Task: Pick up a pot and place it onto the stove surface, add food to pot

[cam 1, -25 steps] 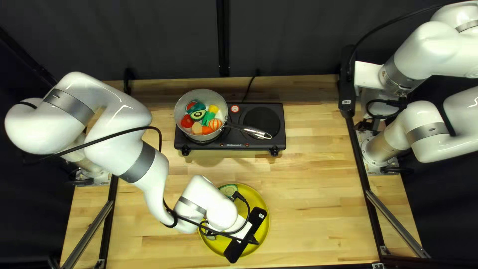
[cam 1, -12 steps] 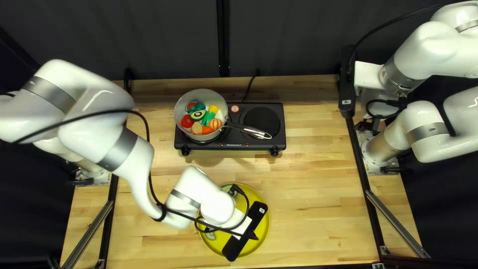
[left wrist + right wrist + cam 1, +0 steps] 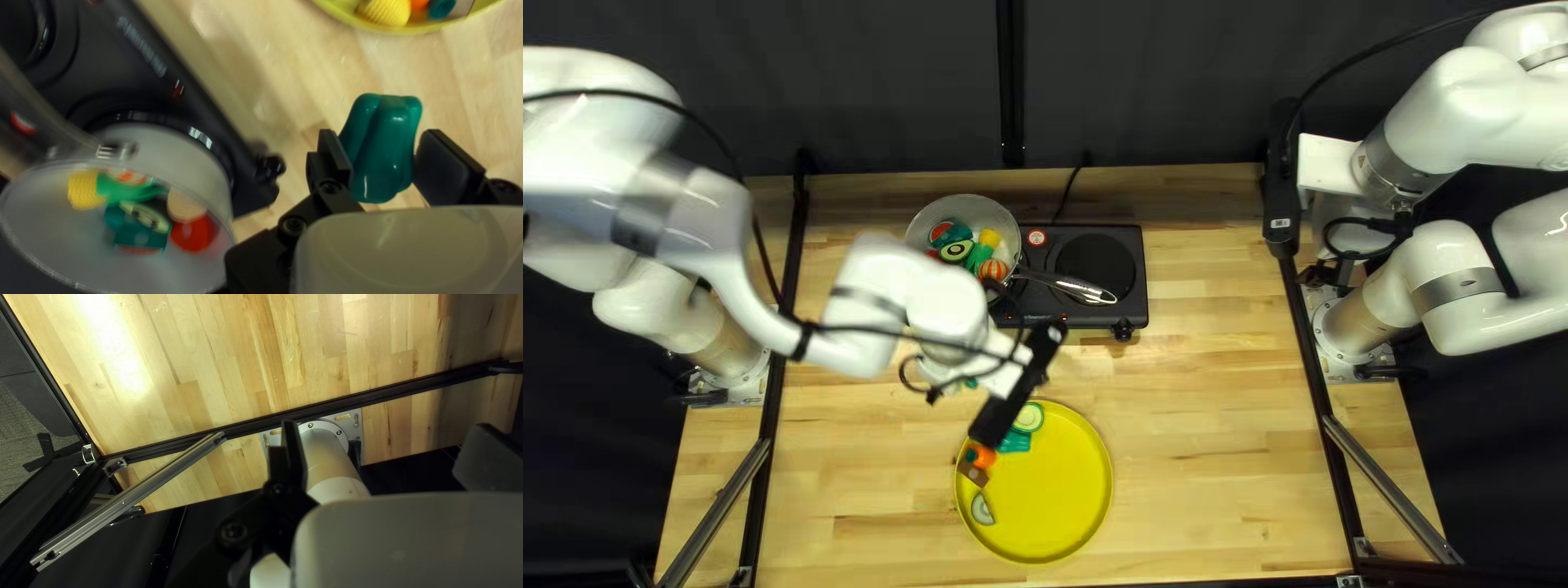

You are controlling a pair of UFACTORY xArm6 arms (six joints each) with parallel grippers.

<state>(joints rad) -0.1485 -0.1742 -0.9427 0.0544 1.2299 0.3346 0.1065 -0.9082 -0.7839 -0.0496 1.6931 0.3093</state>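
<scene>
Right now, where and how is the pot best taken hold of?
Best by the outer half of the handle, probably from above, closing across its width: it is long and slim, and juts out from the pot over the stove, away from the food.

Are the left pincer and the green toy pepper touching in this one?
Touching. The left wrist view shows it: the left pincer has one finger against each side of the green toy pepper, gripping it between them.
</scene>
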